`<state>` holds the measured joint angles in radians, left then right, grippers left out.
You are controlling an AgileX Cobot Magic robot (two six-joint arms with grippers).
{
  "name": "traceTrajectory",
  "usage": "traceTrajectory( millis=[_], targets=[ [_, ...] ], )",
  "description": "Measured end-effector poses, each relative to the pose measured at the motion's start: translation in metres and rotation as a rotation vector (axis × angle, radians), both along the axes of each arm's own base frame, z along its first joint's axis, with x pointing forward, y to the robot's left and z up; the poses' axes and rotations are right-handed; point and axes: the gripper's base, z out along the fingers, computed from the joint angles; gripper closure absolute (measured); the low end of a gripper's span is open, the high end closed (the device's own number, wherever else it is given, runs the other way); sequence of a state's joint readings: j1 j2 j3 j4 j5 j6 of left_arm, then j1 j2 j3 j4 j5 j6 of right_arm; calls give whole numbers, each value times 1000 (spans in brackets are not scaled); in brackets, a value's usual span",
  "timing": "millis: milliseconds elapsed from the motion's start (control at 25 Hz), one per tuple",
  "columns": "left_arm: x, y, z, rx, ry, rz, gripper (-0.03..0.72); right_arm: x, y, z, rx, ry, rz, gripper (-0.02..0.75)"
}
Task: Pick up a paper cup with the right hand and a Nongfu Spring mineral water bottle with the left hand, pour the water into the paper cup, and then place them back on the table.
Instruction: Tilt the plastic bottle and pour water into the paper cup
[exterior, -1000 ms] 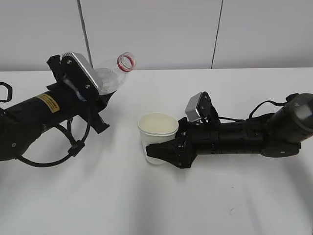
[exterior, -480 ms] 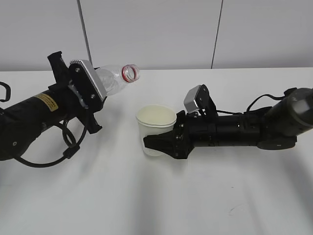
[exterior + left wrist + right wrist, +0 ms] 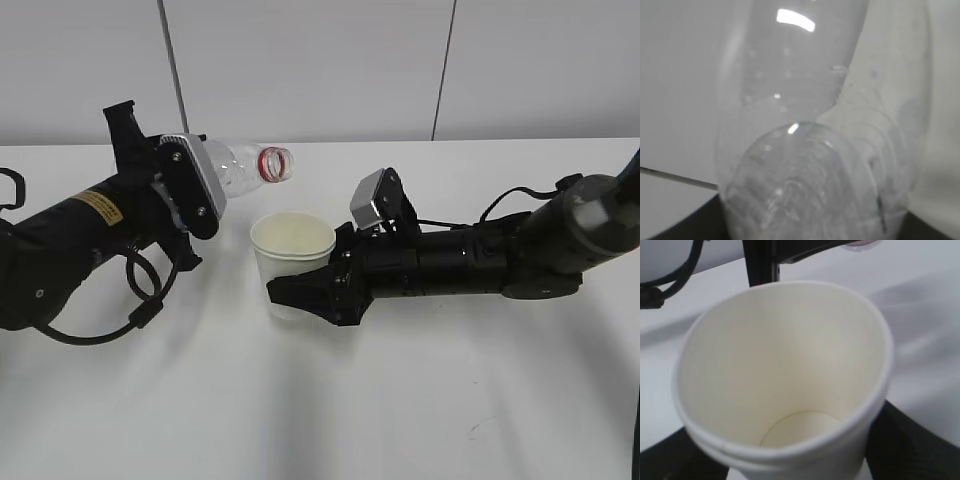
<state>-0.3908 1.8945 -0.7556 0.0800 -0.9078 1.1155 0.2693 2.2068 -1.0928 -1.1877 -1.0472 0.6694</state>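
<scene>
White worktop: my left end effector clamps the tilted bottle, right end effector grips the cup; the mouth sits above the left half of the rim.

Readable text: none.

Yellow sticker on the body of the left arm, exterior view: carries dark print, too small and blurred to make out any letters or numbers.

Nongfu Spring mineral water bottle: only the clear upper body and red neck ring show; no brand wording legible in the exterior or left wrist views.

Paper cup: plain off-white inside and out, no print visible in the right wrist or exterior views.

Silver-grey plate on the right arm: no legible marking.
</scene>
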Motion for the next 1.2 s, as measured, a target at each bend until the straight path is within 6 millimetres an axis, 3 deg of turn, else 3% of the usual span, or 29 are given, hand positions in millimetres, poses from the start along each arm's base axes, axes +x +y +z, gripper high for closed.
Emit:
traceTrajectory(
  millis=[1200],
  targets=[
    [1, 0, 5, 165, -135, 0, 341, 0, 1, -1, -14, 7, -11, 204]
  ],
)
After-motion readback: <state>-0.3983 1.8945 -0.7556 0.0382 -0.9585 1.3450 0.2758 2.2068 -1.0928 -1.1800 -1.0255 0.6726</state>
